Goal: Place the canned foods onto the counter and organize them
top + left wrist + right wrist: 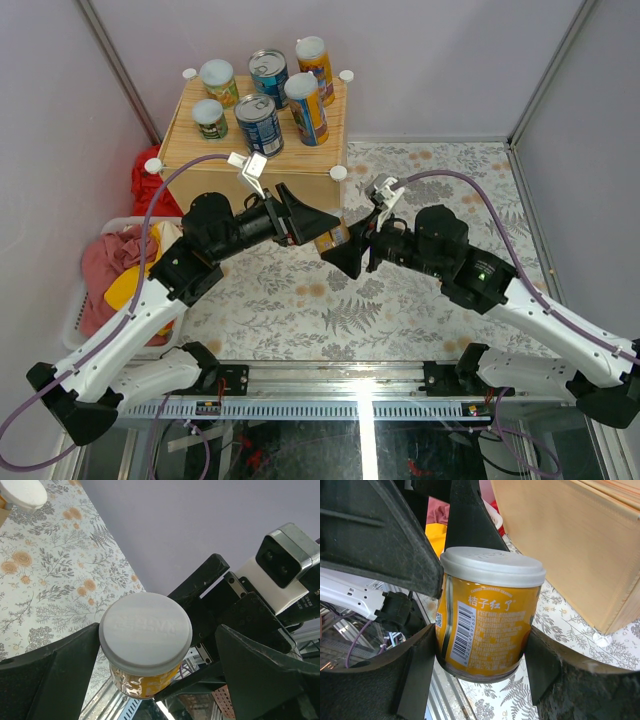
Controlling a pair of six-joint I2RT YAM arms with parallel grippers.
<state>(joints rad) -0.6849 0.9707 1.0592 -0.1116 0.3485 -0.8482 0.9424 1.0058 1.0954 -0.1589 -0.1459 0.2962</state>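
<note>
A yellow can with a grey lid [333, 238] hangs in the air between my two grippers, in front of the counter [300, 159]. My right gripper [352, 255] is shut on the can's body [490, 615], one finger on each side. My left gripper [322, 222] is open around the can's lid end [145, 632]. Its left finger is at the lid rim and its right finger stands clear. Several cans stand on the counter top: two green ones [219, 82], two blue ones [259, 124] and two tall orange-and-blue ones [306, 105].
A white basket of clothes [110, 280] sits at the left by the wall. The counter's wooden side [560, 545] is just behind the held can. White knobs [338, 172] mark the counter corners. A floral mat [300, 310] covers the table.
</note>
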